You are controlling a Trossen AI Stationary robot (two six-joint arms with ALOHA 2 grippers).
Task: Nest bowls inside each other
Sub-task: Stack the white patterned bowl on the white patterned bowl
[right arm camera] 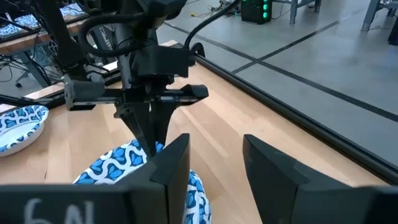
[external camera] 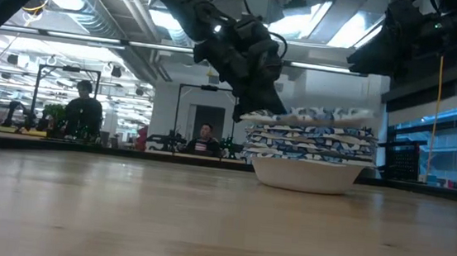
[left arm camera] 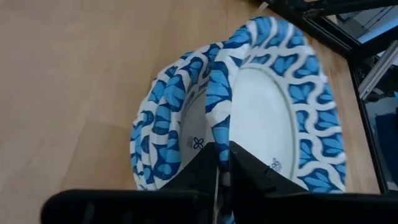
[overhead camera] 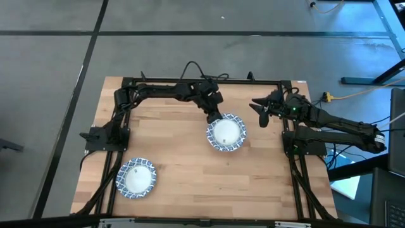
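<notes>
A stack of blue-and-white bowls (overhead camera: 226,133) (external camera: 309,150) rests on its bottom bowl's base at the table's middle. One more bowl (overhead camera: 135,177) (right arm camera: 18,124) sits alone near the left front corner. My left gripper (overhead camera: 214,116) (left arm camera: 222,152) is at the stack's far-left rim, shut on the top bowl (left arm camera: 267,106) (external camera: 329,116), which is tilted over the stack. My right gripper (overhead camera: 259,111) (right arm camera: 214,162) hangs open above the table, right of the stack, holding nothing. My left gripper pinches the top bowl's scalloped rim (left arm camera: 217,121) between its two fingers, one finger inside the bowl and one outside. The fingers come slanting down from the far left. The bowl is tilted, its held side raised and its opposite side resting on the stack (external camera: 353,126).
The black frame rails (overhead camera: 202,81) run along the table's far, left and right edges. Bare wood (overhead camera: 209,183) lies between the stack and the lone bowl. People (external camera: 85,111) sit in the room beyond the far edge.
</notes>
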